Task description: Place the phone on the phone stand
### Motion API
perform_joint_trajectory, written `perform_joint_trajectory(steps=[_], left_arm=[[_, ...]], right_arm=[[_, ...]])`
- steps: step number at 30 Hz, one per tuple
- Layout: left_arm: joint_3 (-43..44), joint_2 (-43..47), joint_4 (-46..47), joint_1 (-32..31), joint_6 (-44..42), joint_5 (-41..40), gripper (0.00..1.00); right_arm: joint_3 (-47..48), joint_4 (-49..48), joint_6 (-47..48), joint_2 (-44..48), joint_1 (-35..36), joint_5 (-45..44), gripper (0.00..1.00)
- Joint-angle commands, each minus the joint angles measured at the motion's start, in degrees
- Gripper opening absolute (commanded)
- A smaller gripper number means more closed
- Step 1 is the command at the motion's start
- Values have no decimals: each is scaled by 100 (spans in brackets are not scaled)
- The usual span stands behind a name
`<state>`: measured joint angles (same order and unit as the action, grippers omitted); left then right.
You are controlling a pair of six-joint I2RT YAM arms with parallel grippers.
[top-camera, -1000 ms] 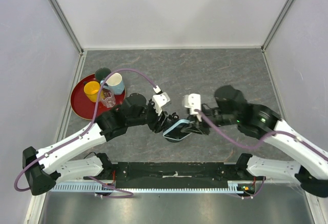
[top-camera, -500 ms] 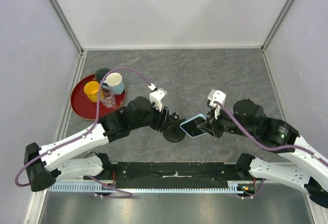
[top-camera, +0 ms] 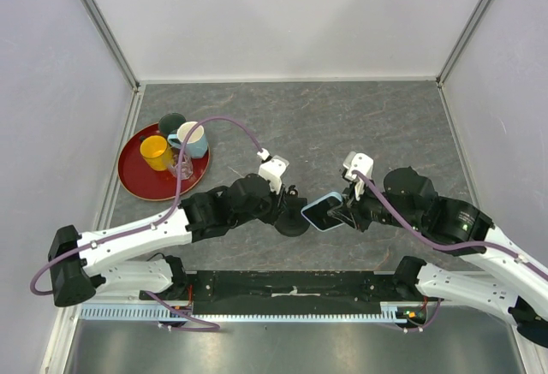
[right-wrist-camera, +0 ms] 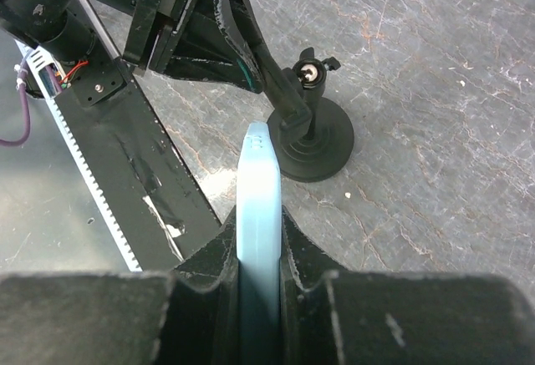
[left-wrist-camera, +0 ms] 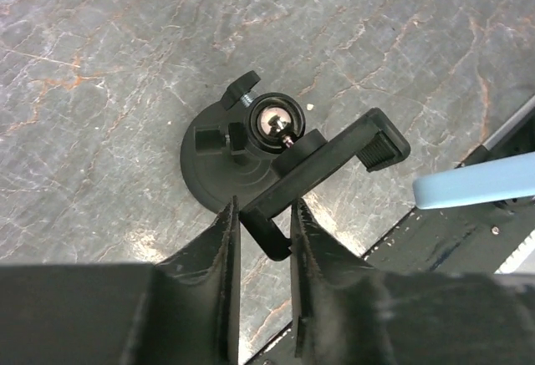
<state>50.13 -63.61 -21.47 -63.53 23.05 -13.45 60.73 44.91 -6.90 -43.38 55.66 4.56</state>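
Note:
The phone stand (top-camera: pixel 291 222) is black, with a round disc base (left-wrist-camera: pixel 213 173), a ball joint and a clamp cradle (left-wrist-camera: pixel 334 156). My left gripper (top-camera: pixel 285 204) is shut on the near end of the cradle arm (left-wrist-camera: pixel 261 206). My right gripper (top-camera: pixel 344 211) is shut on the phone (top-camera: pixel 323 212) and holds it off the table just right of the stand. In the right wrist view the phone (right-wrist-camera: pixel 257 190) shows edge-on between the fingers, its tip just short of the stand's base (right-wrist-camera: pixel 316 144). Its light blue case also shows in the left wrist view (left-wrist-camera: pixel 476 191).
A red tray (top-camera: pixel 135 184) at the left holds a yellow cup (top-camera: pixel 155 149), a light blue mug (top-camera: pixel 193 139), a dark green cup (top-camera: pixel 171 123) and a small glass (top-camera: pixel 181 168). A black mounting rail (top-camera: pixel 291 285) runs along the table's near edge. Walls close in the sides and back.
My right gripper has drawn the phone to the right, off the stand's spot, and now holds it beside the stand. My left gripper has closed on the cradle.

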Motion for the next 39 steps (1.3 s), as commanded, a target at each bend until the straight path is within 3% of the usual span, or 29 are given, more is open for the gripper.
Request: perform_joint_trajectory(steps=[1,4,9,13,19,20,21,23,24,26,27,32,36,39], left_arm=[[251,-134,-94,-28,-633,-965,15],[269,-116,64,-28,-1308,-966,2],[410,-274,302,77,-2557,-572,2],[638,-406,293,542,-3471,648,2],[691,-503,468,1527,-4009,2039,5],[700,-511,486,1675,-4010,2040,10],[709,-512,539,1712,-3992,1848,23],[691,-459,600,1791,-3765,1627,30],[656,-433,635,1835,-3520,1557,43],[577,-249,811,1923,-3264,1556,51],[429,-170,907,1914,-3106,1548,59],[-12,384,1453,1923,-2798,1363,70],[5,490,1480,1906,-2088,556,62],[102,464,1260,1862,-1534,423,62]], right_arm=[[27,-676,-119,189,-11,-200,0],[0,-685,-198,145,-2,-577,0],[-61,-825,-321,-109,-11,-948,0],[26,-904,-488,-390,-2,-966,0],[88,-966,-453,-347,-11,-843,0],[106,-966,-444,-330,-11,-808,0],[132,-957,-444,-321,-11,-781,0],[158,-949,-436,-329,-20,-702,0],[202,-922,-435,-356,-11,-667,0],[272,-870,-427,-452,-2,-649,0],[316,-826,-418,-479,-2,-658,0],[369,-852,-374,-611,-2,-728,0],[422,-843,-321,-681,-11,-746,0],[405,-852,-312,-699,-20,-746,0]])
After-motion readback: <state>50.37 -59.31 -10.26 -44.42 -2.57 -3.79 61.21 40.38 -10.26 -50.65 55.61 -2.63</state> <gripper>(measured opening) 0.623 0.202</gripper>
